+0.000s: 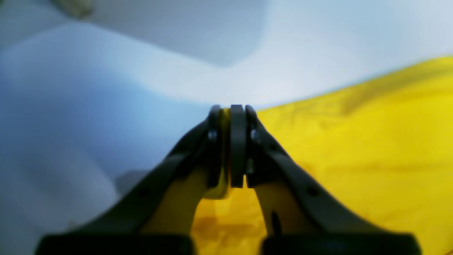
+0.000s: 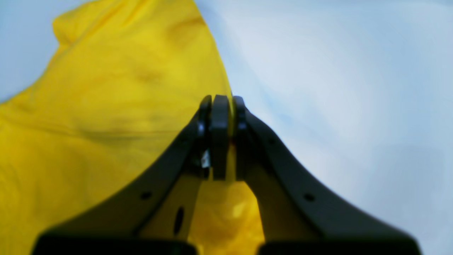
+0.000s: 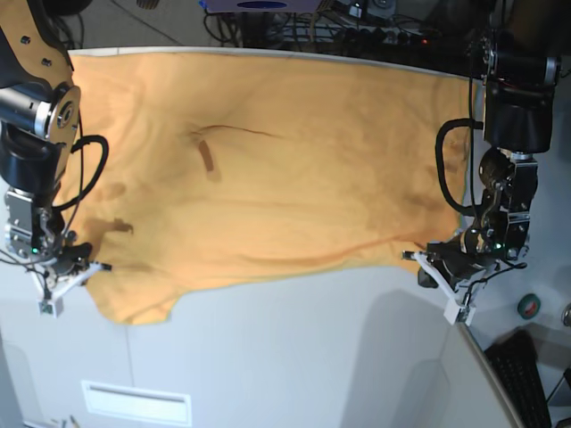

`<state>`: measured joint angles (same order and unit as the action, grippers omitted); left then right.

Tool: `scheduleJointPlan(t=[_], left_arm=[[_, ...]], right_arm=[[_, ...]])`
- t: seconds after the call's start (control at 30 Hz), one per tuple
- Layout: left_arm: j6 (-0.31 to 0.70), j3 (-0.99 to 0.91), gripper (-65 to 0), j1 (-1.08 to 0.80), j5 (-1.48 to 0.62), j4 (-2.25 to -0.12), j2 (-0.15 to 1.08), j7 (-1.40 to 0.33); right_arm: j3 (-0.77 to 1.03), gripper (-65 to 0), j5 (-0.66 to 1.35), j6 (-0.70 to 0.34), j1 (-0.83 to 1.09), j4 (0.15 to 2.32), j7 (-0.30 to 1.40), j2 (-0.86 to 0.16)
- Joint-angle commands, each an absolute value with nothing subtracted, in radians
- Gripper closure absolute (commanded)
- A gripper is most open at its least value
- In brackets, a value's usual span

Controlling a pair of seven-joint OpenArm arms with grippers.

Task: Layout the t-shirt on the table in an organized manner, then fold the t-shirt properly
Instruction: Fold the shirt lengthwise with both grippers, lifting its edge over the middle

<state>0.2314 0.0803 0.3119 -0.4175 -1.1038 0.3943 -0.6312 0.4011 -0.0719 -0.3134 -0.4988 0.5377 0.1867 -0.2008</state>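
**Operator:** Base view showed the t-shirt spread wide over the far part of the worktop, its near hem running across the middle, with a lobe of cloth sagging toward me near the right gripper. I had both arms low at the hem's two ends.

**Reviewer:** Finger state?

**Operator:** Left gripper: fingers pressed together on a thin fold of yellow cloth, seen in the left wrist view. Right gripper: same in its own view, clamped on the t-shirt's edge. I noted both pinches as shallow, with only a sliver of fabric between the pads.

**Reviewer:** Risks from there?

**Operator:** I judged three. One, a shallow pinch could slip if I pulled the hem taut too hard, dropping one end and skewing the layout. Two, uneven travel between the arms could drag the cloth diagonally and deepen the creases visible near the middle. Three, the sagging lobe by the right gripper could tuck under during a fold, leaving a lump. The far edge lay close to the worktop's rim, so pushing away could spill it over.
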Motion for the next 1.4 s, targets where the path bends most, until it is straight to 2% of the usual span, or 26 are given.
scheduleJointPlan(t=[0.0, 0.2, 0.63, 0.87, 1.03, 1.17, 1.37], left_arm=[[0.225, 0.061, 0.0, 0.321, -0.418, -1.141, 0.414, -0.633], [0.229, -0.093, 0.0, 0.232, -0.417, -1.219, 0.414, -0.653], [0.231, -0.104, 0.0, 0.108, -0.418, -1.337, 0.409, -0.697], [0.231, -0.107, 0.0, 0.084, -0.418, -1.428, 0.414, -0.76], [0.231, -0.108, 0.0, 0.044, -0.418, -1.515, 0.414, -0.816], [0.231, -0.108, 0.0, 0.001, -0.418, -1.554, 0.415, -0.822], [0.231, -0.108, 0.0, -0.021, -0.418, -1.557, 0.444, -0.823]], right_arm=[[0.4, 0.0, -0.065, -0.317, -0.529, 0.559, 0.165, -0.216], [0.4, 0.0, -0.065, -0.317, -0.506, 0.598, 0.163, -0.217], [0.4, 0.0, -0.065, -0.318, -0.306, 0.878, 0.182, -0.209], [0.4, 0.0, -0.064, -0.318, -0.176, 1.144, 0.352, -0.17], [0.4, 0.0, -0.064, -0.318, -0.068, 1.333, 0.535, -0.163], [0.4, 0.0, -0.064, -0.318, 0.024, 1.46, 0.595, -0.13], [0.406, 0.0, -0.064, -0.318, 0.101, 1.521, 0.653, -0.114]])
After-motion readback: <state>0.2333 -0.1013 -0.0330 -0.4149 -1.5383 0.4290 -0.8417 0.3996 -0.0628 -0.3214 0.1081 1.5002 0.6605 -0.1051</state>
